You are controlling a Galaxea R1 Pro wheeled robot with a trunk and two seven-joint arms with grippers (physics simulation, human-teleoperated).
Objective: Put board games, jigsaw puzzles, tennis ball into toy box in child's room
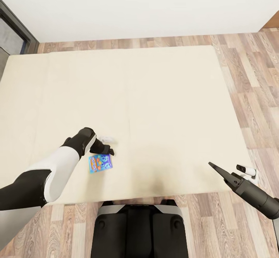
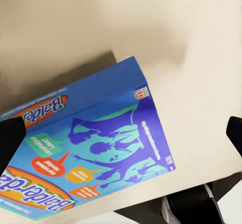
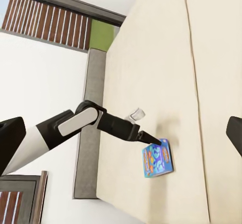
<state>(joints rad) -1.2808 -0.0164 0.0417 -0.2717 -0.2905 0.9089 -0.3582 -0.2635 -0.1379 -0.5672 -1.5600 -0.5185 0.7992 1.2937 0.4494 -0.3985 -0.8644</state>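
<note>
A small blue board game (image 1: 100,162) lies flat on the beige bed (image 1: 155,95), near its front edge. My left gripper (image 1: 107,150) hangs just over the box's far edge, open. In the left wrist view the printed lid (image 2: 101,148) spreads between the two dark fingertips (image 2: 10,138), which stand wide apart. My right gripper (image 1: 228,168) is open over the bed's front right corner, holding nothing. From the right wrist view I see the left gripper (image 3: 151,137) next to the board game (image 3: 158,159).
Wood-plank floor (image 1: 252,76) runs along the bed's right side and far end, below a white wall. A dark frame (image 1: 17,29) stands at the far left. The grey headboard (image 3: 91,133) borders the mattress. My base (image 1: 139,227) is against the bed's front edge.
</note>
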